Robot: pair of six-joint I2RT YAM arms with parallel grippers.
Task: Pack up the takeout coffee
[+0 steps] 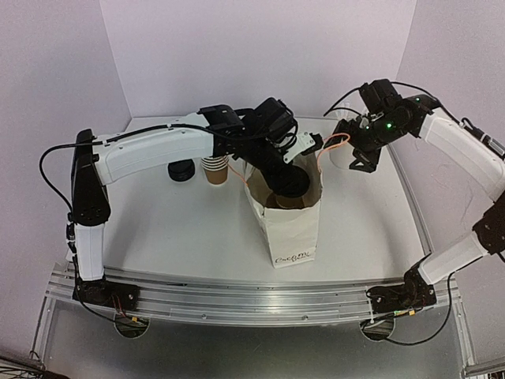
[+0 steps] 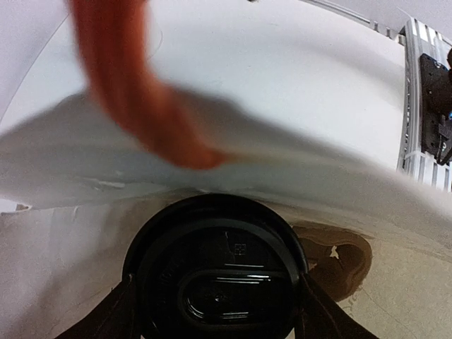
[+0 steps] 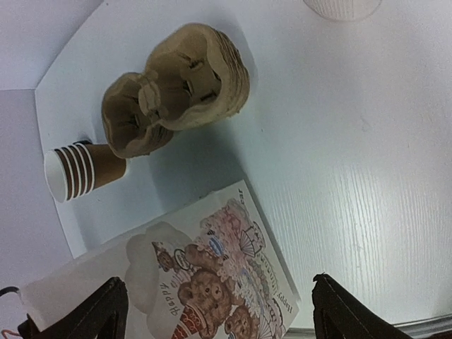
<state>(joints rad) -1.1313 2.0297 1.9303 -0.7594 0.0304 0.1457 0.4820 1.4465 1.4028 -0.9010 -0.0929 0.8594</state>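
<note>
The takeout coffee (image 1: 292, 188), a brown cup under a black lid (image 2: 215, 275), hangs in the open mouth of a white paper bag (image 1: 296, 229). My left gripper (image 1: 289, 174) is shut on it from above, one dark finger pressed against each side of the lid. The left wrist view shows the bag's white rim (image 2: 318, 176) and a blurred orange handle (image 2: 134, 92) just beyond the lid. My right gripper (image 1: 363, 162) is open and holds nothing, a little right of the bag's other orange handle (image 1: 335, 142). From its wrist view the bag's teddy-bear side (image 3: 226, 282) lies below the open fingers (image 3: 353, 311).
A stack of black lids (image 1: 181, 170) and a stack of lidless brown cups (image 1: 215, 170) stand left of the bag. A pile of brown pulp cup carriers (image 3: 176, 85) sits behind it. A white ribbed cup (image 1: 343, 146) stands at the back right, near the wall.
</note>
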